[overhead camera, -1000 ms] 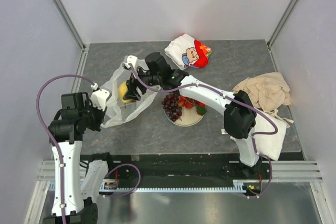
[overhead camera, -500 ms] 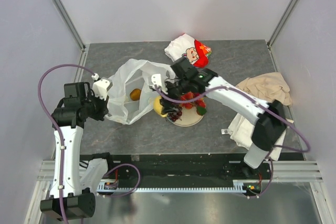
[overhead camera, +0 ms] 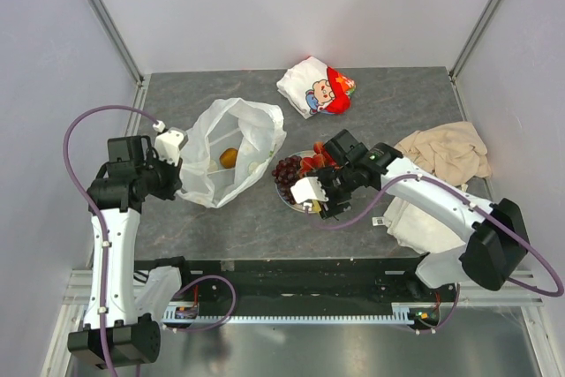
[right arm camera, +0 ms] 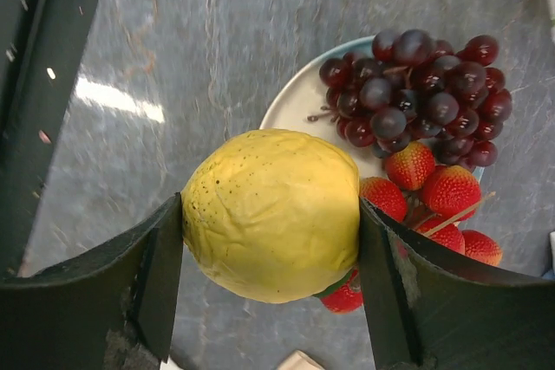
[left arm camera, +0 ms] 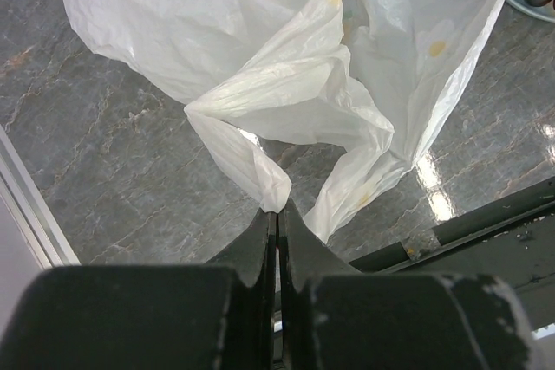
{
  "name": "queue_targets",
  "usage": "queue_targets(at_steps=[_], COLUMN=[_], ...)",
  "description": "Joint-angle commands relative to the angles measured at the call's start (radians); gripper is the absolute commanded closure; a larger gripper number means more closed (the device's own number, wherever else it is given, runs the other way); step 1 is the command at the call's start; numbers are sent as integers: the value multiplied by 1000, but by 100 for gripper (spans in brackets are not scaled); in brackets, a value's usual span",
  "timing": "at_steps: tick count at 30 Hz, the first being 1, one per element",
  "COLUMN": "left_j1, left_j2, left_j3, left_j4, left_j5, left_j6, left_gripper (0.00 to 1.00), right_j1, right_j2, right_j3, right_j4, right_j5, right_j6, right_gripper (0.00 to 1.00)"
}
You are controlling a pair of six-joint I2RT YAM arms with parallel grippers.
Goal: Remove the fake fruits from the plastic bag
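Observation:
The translucent white plastic bag [overhead camera: 225, 161] lies at the left with its mouth open; an orange-brown fruit [overhead camera: 229, 158] shows inside. My left gripper [overhead camera: 177, 170] is shut on a fold of the bag's edge [left arm camera: 270, 194]. My right gripper [overhead camera: 314, 201] is shut on the yellow lemon [right arm camera: 271, 214] and holds it over the near edge of the plate [overhead camera: 292, 203]. On the plate lie the dark purple grapes [overhead camera: 285, 169], which also show in the right wrist view [right arm camera: 414, 93], and red strawberries [right arm camera: 442, 190]. A green piece peeks out under the lemon.
A white-and-red cartoon-printed packet [overhead camera: 316, 86] lies at the back. A beige cloth [overhead camera: 446, 152] and a folded white towel [overhead camera: 422, 220] lie at the right. The table's front rail [left arm camera: 486, 223] runs on the near side of the bag in the left wrist view.
My right gripper carried the lemon out of the bag, across to the right, and now holds it over the plate's near edge. My left gripper keeps its hold on the bag.

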Motion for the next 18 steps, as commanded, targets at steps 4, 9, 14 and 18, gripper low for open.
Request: queue_targets(at_steps=[4, 9, 14, 18], left_j1=[12, 25, 30, 33], left_j2=[-25, -39, -50, -60], left_j3=[14, -9, -12, -18], left_j4=[24, 22, 15, 8], left_j5=[-7, 7, 11, 10], left_j6=[-25, -30, -30, -27], left_gripper=[99, 98, 98, 98], right_j1=[-7, -5, -7, -7], right_j2=[85, 139, 168, 185], right_j3=[-23, -16, -32, -29], right_j4=[15, 45, 79, 96], right_j5=[66, 92, 128, 133], right_j6=[-277, -344, -394, -408], right_gripper=[79, 76, 74, 72])
